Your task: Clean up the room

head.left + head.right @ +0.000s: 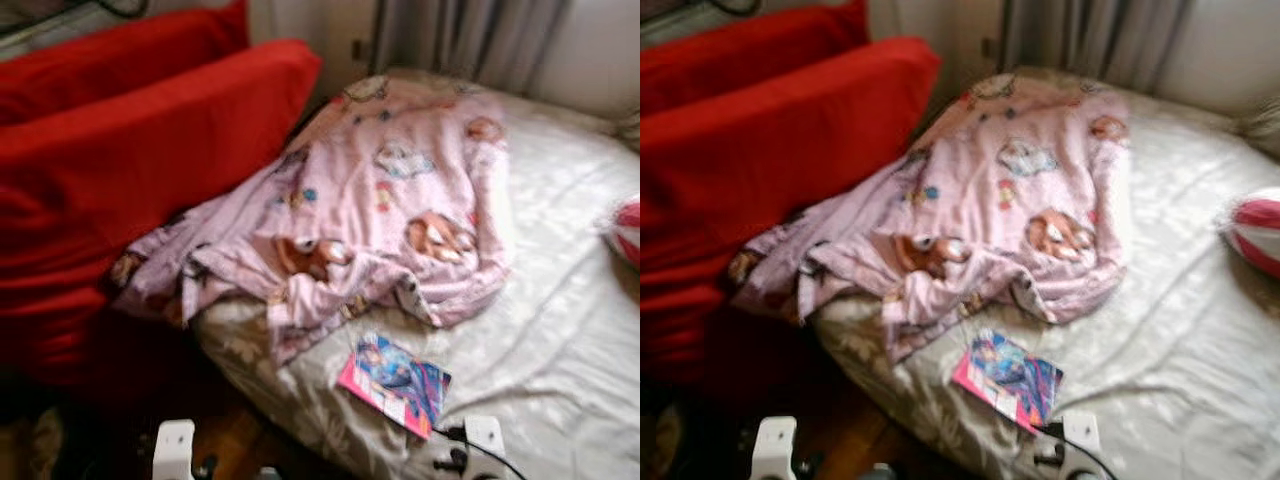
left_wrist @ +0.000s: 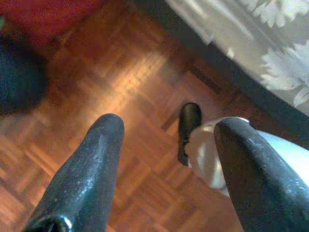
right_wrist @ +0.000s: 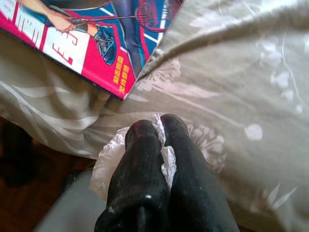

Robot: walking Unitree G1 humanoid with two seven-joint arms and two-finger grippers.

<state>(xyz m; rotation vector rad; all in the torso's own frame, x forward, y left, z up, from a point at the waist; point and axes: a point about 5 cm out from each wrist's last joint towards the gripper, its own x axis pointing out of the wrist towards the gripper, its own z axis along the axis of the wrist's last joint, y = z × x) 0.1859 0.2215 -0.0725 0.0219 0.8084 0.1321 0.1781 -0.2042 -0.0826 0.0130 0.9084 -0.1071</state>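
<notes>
My right gripper (image 3: 158, 124) is shut on a crumpled white tissue (image 3: 108, 157), which pokes out between and beside its fingers. It hovers just over the near edge of the bed sheet (image 3: 241, 96), close to a pink and blue comic book (image 1: 395, 385) lying on that edge. A rumpled pink cartoon-print blanket (image 1: 390, 210) sprawls over the bed's left side and hangs off toward the floor. My left gripper (image 2: 169, 125) is open and holds nothing, pointing down at the parquet floor (image 2: 120, 82) beside the bed.
A red sofa (image 1: 130, 150) with big cushions stands to the left, tight against the bed. A red and white striped item (image 1: 625, 230) lies at the bed's right edge. Grey curtains (image 1: 470, 35) hang behind. My own foot (image 2: 189, 125) shows on the floor.
</notes>
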